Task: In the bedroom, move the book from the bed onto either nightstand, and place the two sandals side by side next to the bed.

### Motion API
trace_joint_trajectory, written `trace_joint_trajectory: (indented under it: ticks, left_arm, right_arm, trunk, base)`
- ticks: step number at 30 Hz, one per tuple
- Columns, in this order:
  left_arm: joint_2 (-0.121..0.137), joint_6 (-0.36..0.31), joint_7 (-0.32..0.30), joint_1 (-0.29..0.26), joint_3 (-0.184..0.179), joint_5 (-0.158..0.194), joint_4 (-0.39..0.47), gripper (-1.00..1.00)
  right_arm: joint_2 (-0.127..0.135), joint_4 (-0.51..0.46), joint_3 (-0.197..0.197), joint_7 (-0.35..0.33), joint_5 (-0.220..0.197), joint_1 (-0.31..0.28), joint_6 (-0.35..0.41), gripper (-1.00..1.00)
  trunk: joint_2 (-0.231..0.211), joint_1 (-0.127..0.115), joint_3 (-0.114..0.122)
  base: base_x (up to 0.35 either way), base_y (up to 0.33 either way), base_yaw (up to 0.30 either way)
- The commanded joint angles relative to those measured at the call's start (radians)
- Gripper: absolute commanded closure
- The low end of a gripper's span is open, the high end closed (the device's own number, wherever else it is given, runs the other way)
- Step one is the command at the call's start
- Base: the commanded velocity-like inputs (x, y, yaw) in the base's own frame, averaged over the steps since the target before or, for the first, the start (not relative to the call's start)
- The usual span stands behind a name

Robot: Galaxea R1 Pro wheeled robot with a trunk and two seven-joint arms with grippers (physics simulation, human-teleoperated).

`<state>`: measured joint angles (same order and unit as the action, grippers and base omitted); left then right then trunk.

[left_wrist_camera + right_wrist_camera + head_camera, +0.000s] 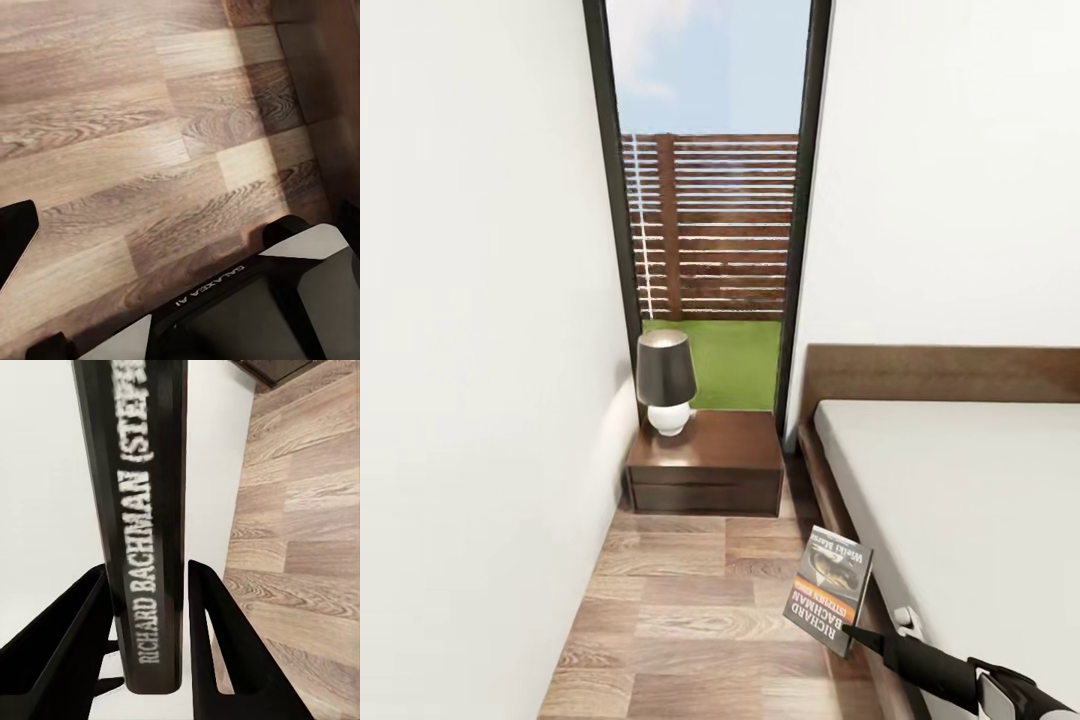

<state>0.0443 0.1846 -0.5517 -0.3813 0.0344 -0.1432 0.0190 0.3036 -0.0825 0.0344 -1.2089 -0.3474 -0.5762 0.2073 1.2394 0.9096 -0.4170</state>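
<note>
The right gripper [150,607] was clamped on the book [829,590], one black finger [64,649] on each side of its dark spine, whose white letters read "RICHARD BACHMAN" in the right wrist view. In the head view the black arm [960,672] came in from about four o'clock, holding the book in the air at about five o'clock, over the wood-plank floor [680,620] just beside the edge of the bed [960,500]. The book was tilted, with its cover facing the camera, showing an orange band and a dark picture.

At nine o'clock in the head view stood a plain white wall [470,380]. At twelve o'clock a tall dark-framed window [705,200] showed blue sky, a slatted brown fence and a strip of grass. Below it, near the centre of the frame, the nightstand [708,470] sat against the left wall, with two drawers and a glossy top. A lamp [666,382] with a dark shade and a white round base stood on the left part of its top. A narrow gap of floor lay between the nightstand and the bed frame. At three o'clock the pale grey mattress and brown headboard [950,372] met the right wall.

The left wrist view looked down on the plank floor and part of the robot's base [255,315], marked "GALAXEA". Whether the left gripper was open or closed I could not tell.
</note>
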Motion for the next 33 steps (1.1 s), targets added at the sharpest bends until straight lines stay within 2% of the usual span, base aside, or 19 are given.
trace_joint_trajectory:
  ticks: [1, 33]
  left_arm:
    - [0.0, 0.007, -0.001, -0.001, 0.004, -0.01, -0.001, -1.0]
    - [0.0, 0.007, -0.001, -0.001, 0.004, -0.01, -0.001, -1.0]
  right_arm:
    - [0.0, 0.003, 0.006, -0.003, -0.001, 0.0, 0.011, 1.0]
    - [0.0, 0.009, 0.006, -0.003, -0.001, -0.001, 0.011, 1.0]
  trunk:
    - [0.001, 0.0, -0.001]
    - [0.001, 0.0, -0.001]
  base:
    - [0.216, 0.0, 0.0]
    - [0.216, 0.0, 0.0]
